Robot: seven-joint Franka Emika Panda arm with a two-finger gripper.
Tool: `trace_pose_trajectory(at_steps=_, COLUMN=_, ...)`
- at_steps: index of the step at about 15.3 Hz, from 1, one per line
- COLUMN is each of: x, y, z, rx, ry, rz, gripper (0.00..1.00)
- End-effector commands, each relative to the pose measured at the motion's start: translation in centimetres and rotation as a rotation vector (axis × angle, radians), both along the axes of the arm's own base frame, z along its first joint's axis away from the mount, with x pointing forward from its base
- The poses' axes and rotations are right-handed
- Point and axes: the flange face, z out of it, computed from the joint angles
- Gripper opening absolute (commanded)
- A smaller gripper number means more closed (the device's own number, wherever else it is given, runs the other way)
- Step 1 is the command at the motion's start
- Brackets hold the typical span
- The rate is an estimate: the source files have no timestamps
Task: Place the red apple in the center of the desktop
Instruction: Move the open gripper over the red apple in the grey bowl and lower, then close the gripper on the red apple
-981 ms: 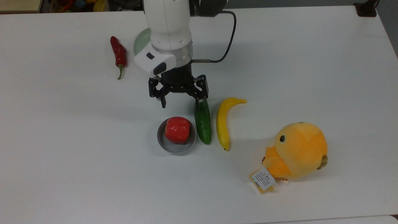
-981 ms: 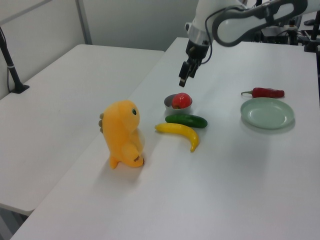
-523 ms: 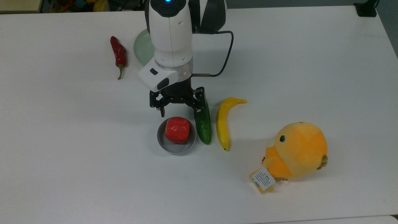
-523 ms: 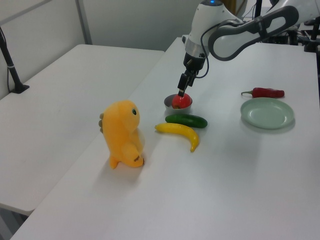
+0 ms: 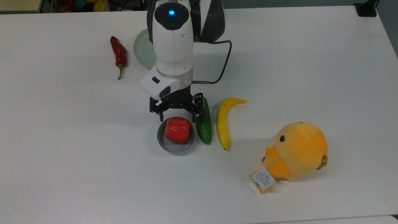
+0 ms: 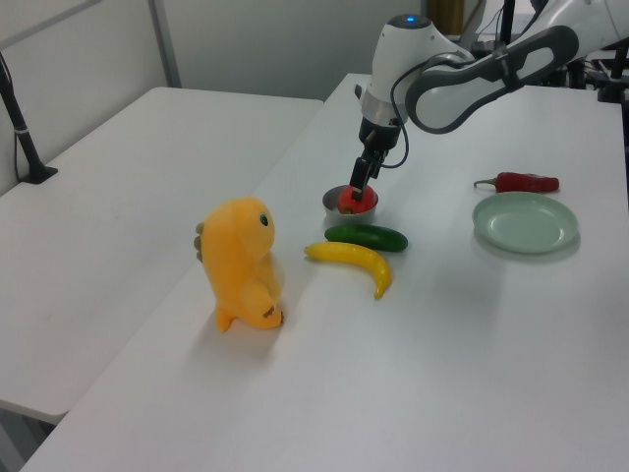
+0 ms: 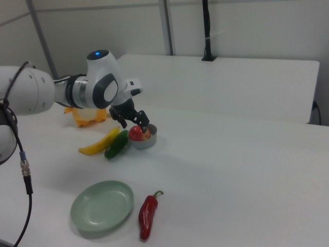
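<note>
The red apple (image 5: 177,130) sits in a small grey bowl (image 5: 174,150) near the middle of the white desktop (image 5: 77,161). My gripper (image 5: 178,119) is open and hangs just over the apple's far side in the top view, one finger on each side of it. In the left view the gripper (image 6: 360,187) is down at the apple (image 6: 356,203). In the right view the gripper (image 7: 134,123) straddles the top of the apple (image 7: 136,133); whether the fingers touch it I cannot tell.
A green cucumber (image 5: 203,127) lies right beside the bowl, close to one finger, with a banana (image 5: 222,124) next to it. An orange plush toy (image 5: 295,151) stands at the top view's lower right. A chili pepper (image 5: 118,56) and a pale green plate (image 5: 141,49) lie to the left of the arm in the top view, the plate partly under it.
The gripper has come down and toward the bowl, from well above the apple to straddling it. It stays open. The apple and bowl have not moved.
</note>
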Motion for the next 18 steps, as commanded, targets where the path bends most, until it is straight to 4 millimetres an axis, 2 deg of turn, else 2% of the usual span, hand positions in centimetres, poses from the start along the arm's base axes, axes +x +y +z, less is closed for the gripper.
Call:
trace_pose_trajectory(at_steps=1, x=2.0, y=0.2, z=-1.1, rx=-0.010, ry=-0.030, rz=0.020, gripper=1.00)
trace_pose_trajectory(at_steps=6, x=2.1, y=0.4, z=-1.9, rx=-0.033, ry=-0.024, rz=0.040, gripper=1.00)
trace_pose_trajectory(at_steps=7, x=2.1, y=0.5, z=-2.3, rx=-0.042, ry=-0.018, rz=0.049, gripper=0.90)
trace_pose_trajectory(at_steps=8, x=2.0, y=0.5, z=-2.5, rx=-0.061, ry=-0.017, rz=0.061, gripper=0.72)
trace_pose_trajectory(at_steps=9, x=2.1, y=0.3, z=-2.5, rx=-0.071, ry=-0.019, rz=0.061, gripper=0.45)
trace_pose_trajectory(at_steps=10, x=2.1, y=0.3, z=-2.5, rx=-0.072, ry=-0.019, rz=0.064, gripper=0.34)
trace_pose_trajectory(at_steps=15, x=2.1, y=0.0, z=-1.8, rx=-0.065, ry=-0.029, rz=0.048, gripper=0.31)
trace_pose_trajectory(at_steps=17, x=2.2, y=-0.7, z=0.9, rx=-0.056, ry=-0.065, rz=0.030, gripper=0.31)
trace_pose_trajectory(at_steps=18, x=2.1, y=-2.3, z=3.2, rx=-0.038, ry=-0.092, rz=-0.008, gripper=0.31)
